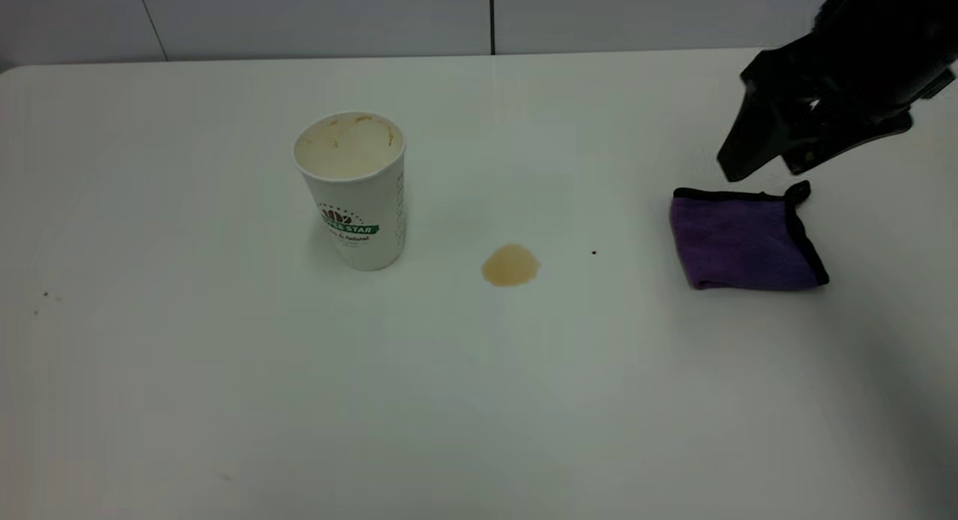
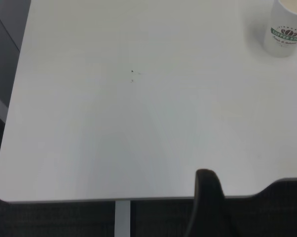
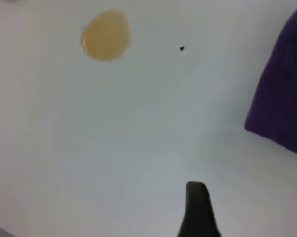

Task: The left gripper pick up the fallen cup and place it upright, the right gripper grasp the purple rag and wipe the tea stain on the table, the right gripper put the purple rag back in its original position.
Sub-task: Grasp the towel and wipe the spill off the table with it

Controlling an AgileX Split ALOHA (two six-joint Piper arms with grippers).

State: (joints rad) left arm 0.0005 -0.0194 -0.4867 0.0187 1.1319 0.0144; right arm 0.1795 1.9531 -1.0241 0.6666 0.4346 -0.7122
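The white paper cup [image 1: 352, 191] with a green logo stands upright left of centre on the white table [image 1: 479, 400]; it also shows in the left wrist view [image 2: 285, 29]. The tan tea stain [image 1: 510, 265] [image 3: 105, 35] lies between the cup and the folded purple rag [image 1: 745, 239] [image 3: 281, 106]. My right gripper [image 1: 760, 168] hovers just behind the rag, open, holding nothing; one finger [image 3: 197, 210] shows in its wrist view. My left gripper [image 2: 237, 197] is out of the exterior view, pulled back over the table's edge far from the cup, open and empty.
A tiny black speck [image 1: 593, 252] sits between stain and rag. More small specks [image 1: 45, 295] mark the table's left side. A grey wall with a dark seam [image 1: 492, 19] runs behind the table. Dark floor [image 2: 64, 222] lies beyond the table's edge.
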